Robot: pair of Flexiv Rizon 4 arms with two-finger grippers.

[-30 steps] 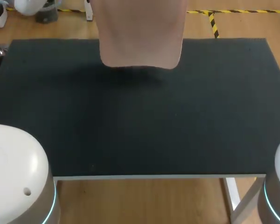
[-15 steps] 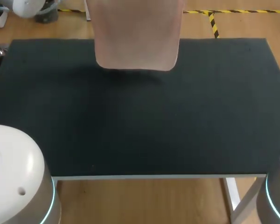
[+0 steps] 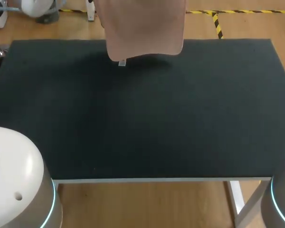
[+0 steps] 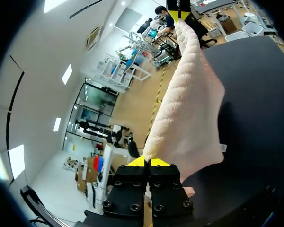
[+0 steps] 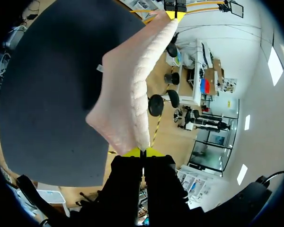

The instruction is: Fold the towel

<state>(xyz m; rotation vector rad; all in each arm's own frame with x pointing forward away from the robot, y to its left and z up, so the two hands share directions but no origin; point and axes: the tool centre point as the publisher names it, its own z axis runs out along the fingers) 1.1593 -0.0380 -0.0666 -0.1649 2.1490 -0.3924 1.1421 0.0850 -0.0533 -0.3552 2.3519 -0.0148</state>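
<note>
From above, the towel (image 3: 143, 26) is hanging over the far middle of the table (image 3: 180, 118), and its top is running out of sight. Its free lower edge is sitting higher and farther back than a moment ago, and a small tag (image 3: 122, 62) is now dangling below its left corner. I judge that I am lifting the cloth clear so it hangs flat, which means the fold itself is not yet begun. The base of my left arm (image 3: 14, 175) and the base of my right arm (image 3: 282, 194) are showing here, at the near corners, and a white part of my left arm is showing at the far left; neither gripper is showing.

From my left wrist, my left gripper (image 4: 149, 162) is pinching one upper corner of the towel, its yellow tips pressed together on the cloth. Ahead, along the taut top edge, my right gripper (image 4: 178, 15) is clamping the other corner in the same way. The cloth is dropping from that edge toward the dark table below.

From my right wrist, the same stretch is showing in reverse, with the tag at the low corner.

So the held edge is running left to right and the free edge is pointing down at the table. I judge that the long axis is hanging downward, though the cut-off top is leaving that unsure.
</note>
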